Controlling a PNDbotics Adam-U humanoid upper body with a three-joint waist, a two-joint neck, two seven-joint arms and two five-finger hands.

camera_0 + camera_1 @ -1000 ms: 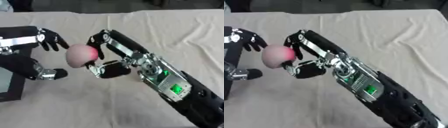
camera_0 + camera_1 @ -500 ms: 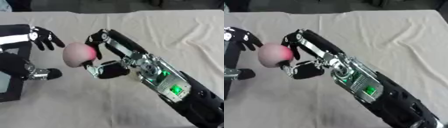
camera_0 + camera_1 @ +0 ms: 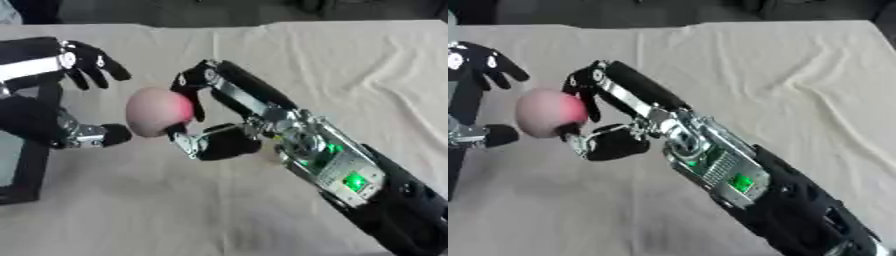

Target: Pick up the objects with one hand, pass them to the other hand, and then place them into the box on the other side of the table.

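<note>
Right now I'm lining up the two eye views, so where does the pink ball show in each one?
Left eye view: the pink ball sits left of centre, pinched by the right robot hand.
Right eye view: the pink ball lies nearer the left edge, at about the same height.
Shared landmark: the green light on the right forearm.

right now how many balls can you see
1. The pink ball is held off the cloth in the right hand, near the open left hand. None else shows.
</note>
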